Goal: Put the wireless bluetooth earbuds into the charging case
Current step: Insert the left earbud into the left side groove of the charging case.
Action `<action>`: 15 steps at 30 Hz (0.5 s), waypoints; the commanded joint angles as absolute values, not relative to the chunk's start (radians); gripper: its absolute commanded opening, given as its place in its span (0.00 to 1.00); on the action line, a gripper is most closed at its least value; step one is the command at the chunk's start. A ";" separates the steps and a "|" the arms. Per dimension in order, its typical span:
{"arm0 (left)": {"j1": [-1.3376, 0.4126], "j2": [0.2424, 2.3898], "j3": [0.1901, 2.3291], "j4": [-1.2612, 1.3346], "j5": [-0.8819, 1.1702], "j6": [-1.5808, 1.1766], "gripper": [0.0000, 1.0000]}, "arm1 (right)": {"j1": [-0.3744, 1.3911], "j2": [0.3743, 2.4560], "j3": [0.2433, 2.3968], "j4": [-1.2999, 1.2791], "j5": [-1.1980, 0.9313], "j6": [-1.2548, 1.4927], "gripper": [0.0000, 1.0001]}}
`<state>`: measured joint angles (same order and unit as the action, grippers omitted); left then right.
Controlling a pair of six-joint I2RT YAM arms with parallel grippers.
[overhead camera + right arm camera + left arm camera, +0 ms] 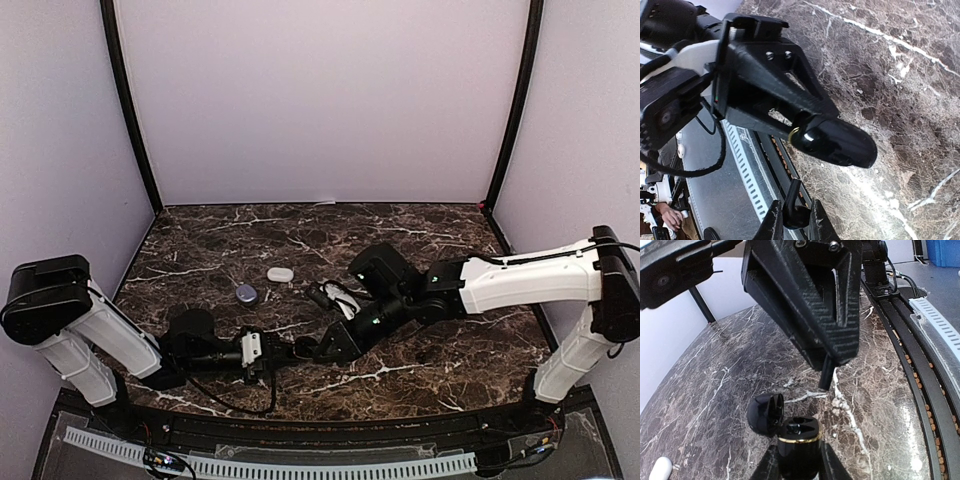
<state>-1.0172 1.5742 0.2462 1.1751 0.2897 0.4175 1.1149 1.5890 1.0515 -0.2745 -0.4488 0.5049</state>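
My left gripper (798, 464) is shut on a black charging case (799, 442) with a gold rim. It holds the case upright with its lid (765, 412) hinged open to the left. The case wells look dark and I cannot tell what is in them. My right gripper (794, 221) is shut on a dark earbud (796, 212) whose stem points out from the fingers. In the left wrist view the stem (826, 373) hangs just beyond and above the open case. In the top view the left gripper (285, 351) and the right gripper (322, 347) meet at the table's near middle.
A white pebble-shaped case (280, 273) and a blue-purple case (246, 293) lie on the marble table (430, 230) behind the grippers. The white one also shows in the left wrist view (660, 469). A slotted rail (935, 322) runs along the near edge.
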 commanded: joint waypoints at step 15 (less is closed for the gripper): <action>-1.003 1.554 0.227 1.241 0.388 0.429 0.08 | 1.115 1.582 1.064 -0.197 -0.456 0.476 0.06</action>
